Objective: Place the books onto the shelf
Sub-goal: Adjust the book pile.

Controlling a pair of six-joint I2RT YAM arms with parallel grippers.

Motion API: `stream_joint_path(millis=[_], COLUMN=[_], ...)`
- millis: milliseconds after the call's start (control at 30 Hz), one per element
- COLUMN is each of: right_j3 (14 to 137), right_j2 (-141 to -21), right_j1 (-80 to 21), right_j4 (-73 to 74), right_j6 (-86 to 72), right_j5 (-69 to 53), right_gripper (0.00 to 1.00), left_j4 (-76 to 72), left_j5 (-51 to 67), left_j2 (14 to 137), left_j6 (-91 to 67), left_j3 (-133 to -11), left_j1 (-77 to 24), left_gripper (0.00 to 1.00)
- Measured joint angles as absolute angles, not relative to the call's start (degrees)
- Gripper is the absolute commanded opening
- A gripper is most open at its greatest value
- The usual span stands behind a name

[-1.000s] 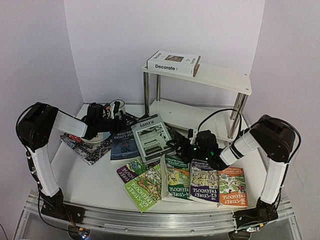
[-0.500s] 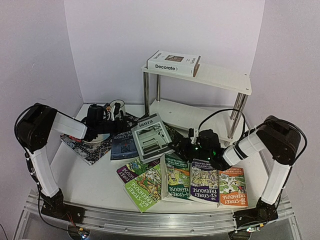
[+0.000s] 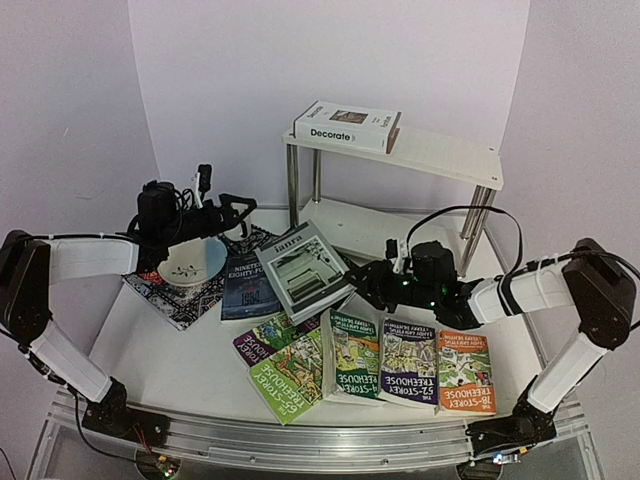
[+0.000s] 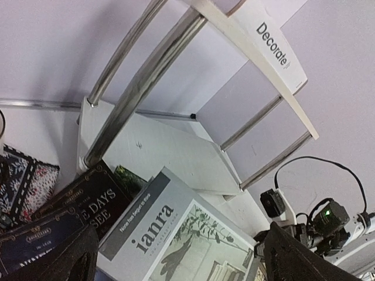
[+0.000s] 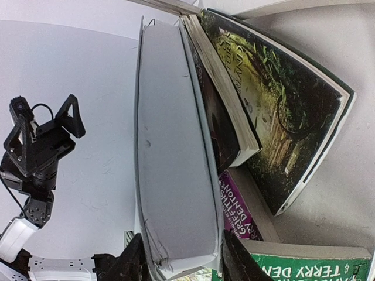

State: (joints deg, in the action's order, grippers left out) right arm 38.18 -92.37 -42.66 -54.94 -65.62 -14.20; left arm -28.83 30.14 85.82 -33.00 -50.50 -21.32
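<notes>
**Grey-white hardcover gripped at one edge; transfer to shelf not yet made**

Finding: the right gripper (image 3: 365,283) is clamped on the thick grey-white hardcover (image 3: 300,270) titled "ianra", at the edge nearest the right arm. The right wrist view shows one finger on each face of it. The hardcover sits tilted on a heap of dark novels (image 3: 248,285) at mid-tabletop, just in front of the shelf (image 3: 440,160), a small two-tier rack of white boards on chrome tube legs. The left gripper (image 3: 238,210) hangs above the left-hand pile with its jaws wide apart, holding nothing.

Stock: the upper board carries one thick white book lettered "Decorate" (image 3: 345,125). The other books lie on the white tabletop (image 3: 180,360), among them a row of colourful "Treehouse" paperbacks (image 3: 410,365) along the near side.

Assessment: the step in hand appears to be lifting this hardcover across to the shelf; the task is at an early stage.

Recommendations:
- The hold is on one edge only, so the thick book may tilt. Raise it slowly, wrist level.
- Lift straight up first, so the novels beneath are not dragged along.
- Mind the front chrome legs, which stand close to the likely path.
- Let go only once the book rests flat on a board.
</notes>
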Motion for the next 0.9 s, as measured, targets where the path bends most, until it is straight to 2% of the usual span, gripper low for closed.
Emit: stream_joint_path(millis=[267,567,800,900], right_j3=[38.2,45.9,46.6,46.6], right_j2=[-85.8,-76.4,-74.1,-75.6], right_j1=[-39.0,-36.8,-36.9,-36.9], right_j4=[-48.8,-22.3,-15.2,-14.0], right_j6=[-67.4,-55.5,-50.8,-49.8], right_j5=[-22.3,-28.2,-30.1,-31.6], right_gripper=[0.39,0.38,0.38,0.38], left_j4=[-21.5,-3.6,1.5,1.9], left_j5=[37.7,41.8,46.0,49.1], left_j2=[83.5,82.6,84.8,87.6], left_j6=[-33.2,-26.2,-23.7,-23.2], left_j3=[-45.0,-49.8,-52.5,-52.5], left_j1=[-20.9,-20.9,-20.9,-21.0], left_gripper=[1.00,0.99,0.89,0.89])
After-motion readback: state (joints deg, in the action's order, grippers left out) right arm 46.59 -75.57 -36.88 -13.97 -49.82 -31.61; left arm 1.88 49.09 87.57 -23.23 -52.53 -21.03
